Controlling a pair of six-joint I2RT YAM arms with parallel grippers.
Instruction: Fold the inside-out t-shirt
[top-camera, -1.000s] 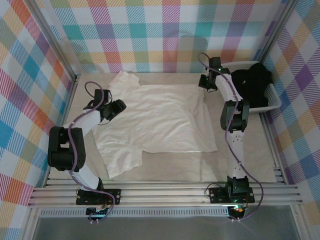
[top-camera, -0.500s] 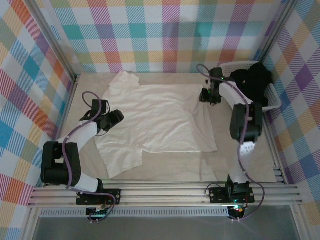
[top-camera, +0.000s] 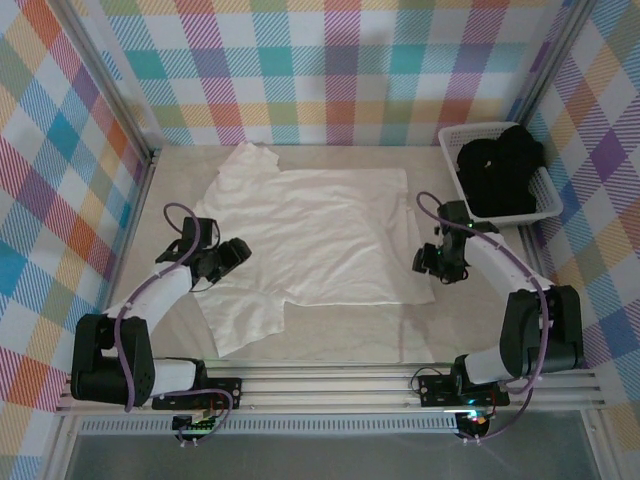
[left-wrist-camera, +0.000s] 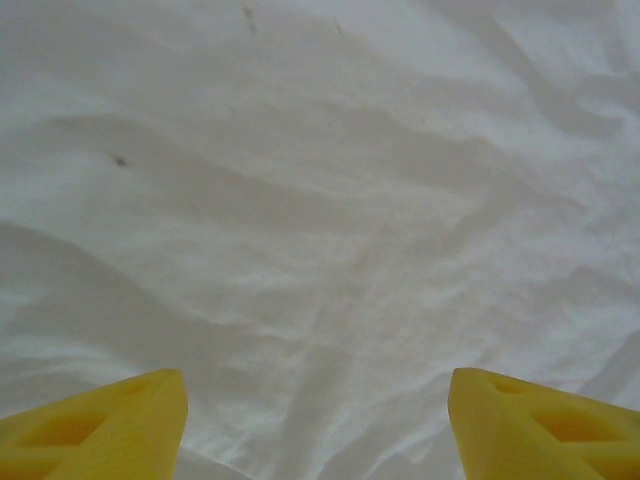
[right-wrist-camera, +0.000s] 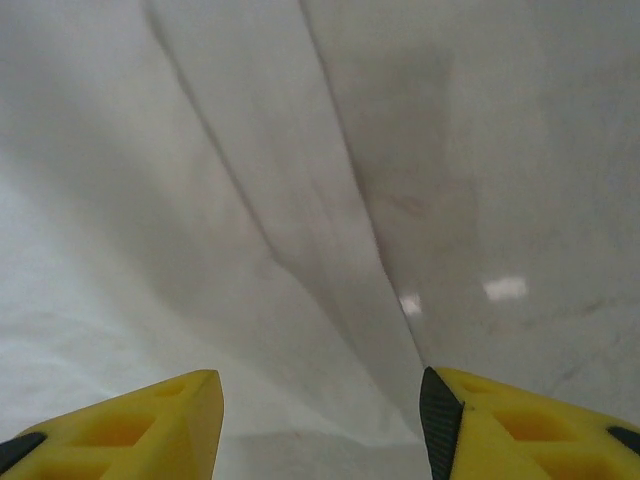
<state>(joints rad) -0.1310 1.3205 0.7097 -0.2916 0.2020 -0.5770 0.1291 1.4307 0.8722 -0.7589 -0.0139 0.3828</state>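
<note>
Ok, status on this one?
Left pincer open above t-shirt; right pincer open at its right edge. T-shirt spread flat, unfolded. Basket apart, far right.

White rectangular plastic basket (top-camera: 553, 203) sits at the table's far right corner, by the right wall. Crumpled black garment (top-camera: 500, 168) lies inside and fills most of it. Beige marble-pattern tabletop (top-camera: 350, 335), pastel plaid cloth walls (top-camera: 330, 70) on three sides, aluminium rails (top-camera: 330, 385) along the near edge.

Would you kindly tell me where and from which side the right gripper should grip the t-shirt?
Pinch the t-shirt at its right edge from the table side: lying flat, it offers a lip only there, between the open fingers of the right gripper.
</note>
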